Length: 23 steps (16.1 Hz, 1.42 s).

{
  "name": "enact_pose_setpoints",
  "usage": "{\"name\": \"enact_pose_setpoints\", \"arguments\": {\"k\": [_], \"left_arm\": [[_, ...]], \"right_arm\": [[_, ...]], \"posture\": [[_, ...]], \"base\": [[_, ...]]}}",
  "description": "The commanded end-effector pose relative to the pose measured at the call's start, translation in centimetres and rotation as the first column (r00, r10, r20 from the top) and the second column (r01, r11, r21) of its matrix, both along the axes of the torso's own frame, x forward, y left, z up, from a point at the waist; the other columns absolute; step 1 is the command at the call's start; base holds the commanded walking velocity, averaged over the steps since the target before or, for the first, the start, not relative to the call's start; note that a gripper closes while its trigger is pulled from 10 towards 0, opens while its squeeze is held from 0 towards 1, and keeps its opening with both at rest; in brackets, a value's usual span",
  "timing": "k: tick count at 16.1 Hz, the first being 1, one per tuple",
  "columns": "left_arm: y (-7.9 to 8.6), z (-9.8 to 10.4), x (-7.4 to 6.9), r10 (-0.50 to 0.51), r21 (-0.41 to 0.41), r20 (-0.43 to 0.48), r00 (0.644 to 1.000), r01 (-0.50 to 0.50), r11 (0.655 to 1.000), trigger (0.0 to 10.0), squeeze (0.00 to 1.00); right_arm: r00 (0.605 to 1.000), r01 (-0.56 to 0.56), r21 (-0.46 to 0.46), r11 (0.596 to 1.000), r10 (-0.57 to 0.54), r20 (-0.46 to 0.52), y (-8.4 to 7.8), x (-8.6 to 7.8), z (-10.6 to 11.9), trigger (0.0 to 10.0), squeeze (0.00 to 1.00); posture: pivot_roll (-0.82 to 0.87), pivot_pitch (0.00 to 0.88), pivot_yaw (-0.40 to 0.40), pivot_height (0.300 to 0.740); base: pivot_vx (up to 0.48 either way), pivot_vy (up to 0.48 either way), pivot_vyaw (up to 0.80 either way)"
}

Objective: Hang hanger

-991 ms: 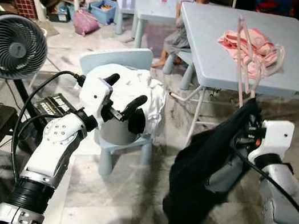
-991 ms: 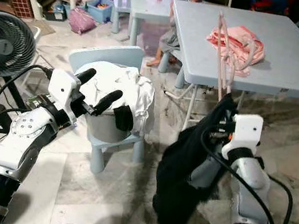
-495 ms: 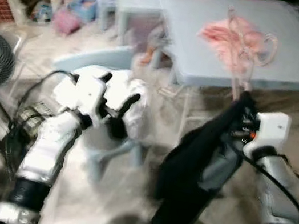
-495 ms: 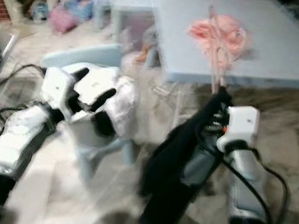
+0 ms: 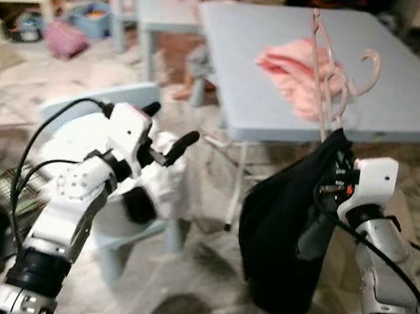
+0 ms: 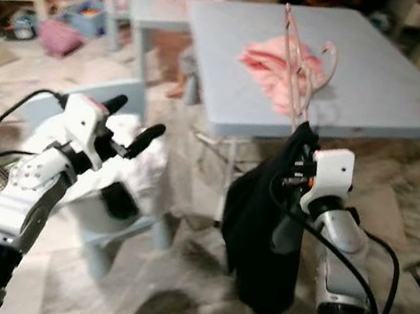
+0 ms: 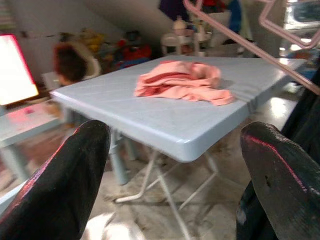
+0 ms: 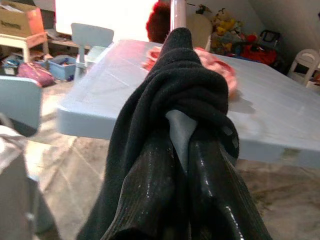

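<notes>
Your right gripper point(image 5: 331, 181) is clamped on the black garment point(image 5: 285, 227) draped over the pink hanger point(image 5: 327, 72), whose hook rises in front of the grey table point(image 5: 419, 80); a pink cloth point(image 5: 291, 64) lies on that table; your left gripper point(image 5: 167, 132) hovers with fingers spread and nothing in them above white laundry point(image 5: 167, 178) on a pale blue chair point(image 5: 132, 229).

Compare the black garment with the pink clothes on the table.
The black garment hangs from the pink hanger gripped by the right gripper; the pink clothes lie heaped on the blue table. The black garment is dark and drapes long toward the floor; the pink clothes are pale and bunched low. Both are soft fabric.
</notes>
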<state>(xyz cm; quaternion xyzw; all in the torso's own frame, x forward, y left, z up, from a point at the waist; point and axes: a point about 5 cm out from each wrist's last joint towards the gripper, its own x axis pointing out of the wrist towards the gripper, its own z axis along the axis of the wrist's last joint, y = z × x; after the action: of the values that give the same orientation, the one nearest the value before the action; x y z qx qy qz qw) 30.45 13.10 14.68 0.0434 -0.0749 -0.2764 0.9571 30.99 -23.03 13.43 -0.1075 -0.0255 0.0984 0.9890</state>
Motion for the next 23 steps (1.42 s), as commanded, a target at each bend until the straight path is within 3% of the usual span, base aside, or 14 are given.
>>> {"name": "enact_pose_setpoints", "arguments": {"k": [1, 6, 15, 18, 21, 23], "left_arm": [[-0.6, 0.3, 0.2, -0.003, 0.018, 0.012, 1.000, 0.003, 1.000, 10.0, 0.00], [-0.5, 0.2, 0.1, 0.035, 0.008, 0.014, 0.999, -0.036, 0.999, 10.0, 0.00], [-0.6, 0.2, 0.2, 0.032, 0.013, 0.013, 0.999, -0.032, 0.999, 10.0, 0.00], [-0.7, 0.0, 0.1, 0.025, 0.022, 0.000, 1.000, -0.025, 0.999, 10.0, 0.00], [-0.8, -0.1, 0.1, 0.029, 0.046, 0.004, 1.000, -0.029, 0.999, 10.0, 0.00], [-0.6, -0.3, 0.1, 0.033, 0.065, 0.004, 0.999, -0.033, 0.997, 10.0, 0.00]], "right_arm": [[0.995, -0.031, -0.035, 0.999, 0.034, 0.090, 0.0, 0.3, 2.3, 10.0, 0.00], [0.995, -0.053, -0.034, 0.998, 0.055, 0.086, 0.4, 0.6, 2.3, 10.0, 0.00], [0.988, -0.137, -0.069, 0.988, 0.141, 0.067, 0.9, 0.5, 2.2, 10.0, 0.00], [0.984, -0.164, -0.072, 0.984, 0.168, 0.060, 1.0, 0.4, 2.2, 10.0, 0.00], [0.969, -0.244, -0.083, 0.966, 0.247, 0.022, 1.3, 0.1, 1.8, 10.0, 0.00], [0.917, -0.398, -0.132, 0.908, 0.396, -0.039, 1.7, -0.7, 1.7, 10.0, 0.00]], "posture": [[-0.09, 0.004, 0.002, 0.740], [-0.09, 0.005, -0.003, 0.740], [-0.09, 0.008, -0.001, 0.740], [-0.09, 0.007, -0.001, 0.740], [-0.09, 0.007, -0.002, 0.740], [-0.09, 0.007, -0.002, 0.740]], "base": [[0.379, 0.000, 0.00], [0.000, -0.049, 0.00], [0.000, -0.459, 0.00], [0.000, -0.102, 0.00], [0.000, 0.000, 0.00], [0.000, 0.000, 0.00]]}}
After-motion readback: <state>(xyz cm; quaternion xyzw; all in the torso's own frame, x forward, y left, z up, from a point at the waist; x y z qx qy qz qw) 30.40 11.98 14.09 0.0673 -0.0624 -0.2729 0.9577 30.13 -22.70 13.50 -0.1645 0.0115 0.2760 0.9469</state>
